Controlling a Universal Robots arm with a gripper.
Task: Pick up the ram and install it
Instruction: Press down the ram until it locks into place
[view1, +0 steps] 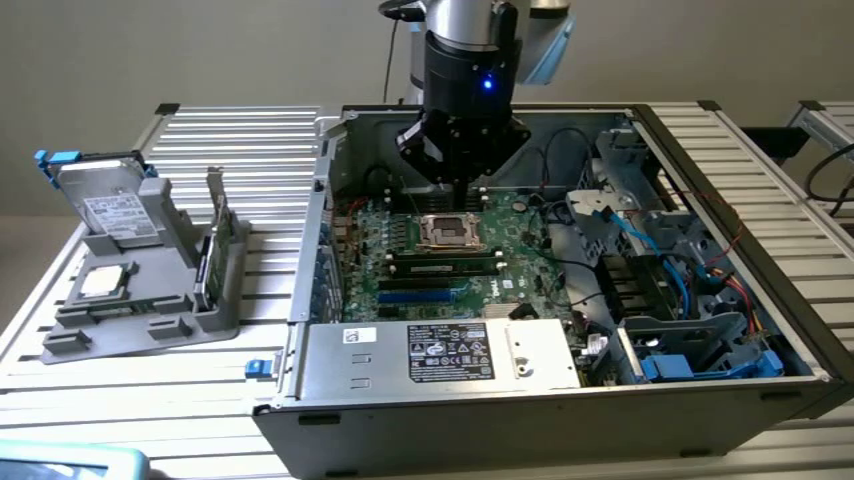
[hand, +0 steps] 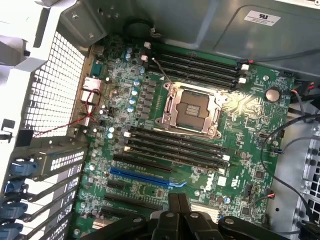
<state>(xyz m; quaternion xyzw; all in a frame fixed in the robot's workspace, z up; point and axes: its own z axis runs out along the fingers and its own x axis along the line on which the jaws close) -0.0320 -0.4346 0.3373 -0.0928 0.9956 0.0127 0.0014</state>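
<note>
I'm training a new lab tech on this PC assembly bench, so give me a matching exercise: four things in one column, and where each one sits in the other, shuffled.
Things:
1. grey boxy drive with blue tabs
2. square silver processor chip
3. metal-framed processor socket
4. black gripper

Places:
A. lying flat on the grey plastic holder
B. mounted on the green motherboard, with nothing in it
C. propped upright at the holder's back
D. over the motherboard, inside the open computer case

Pairs: 1-C, 2-A, 3-B, 4-D
</note>
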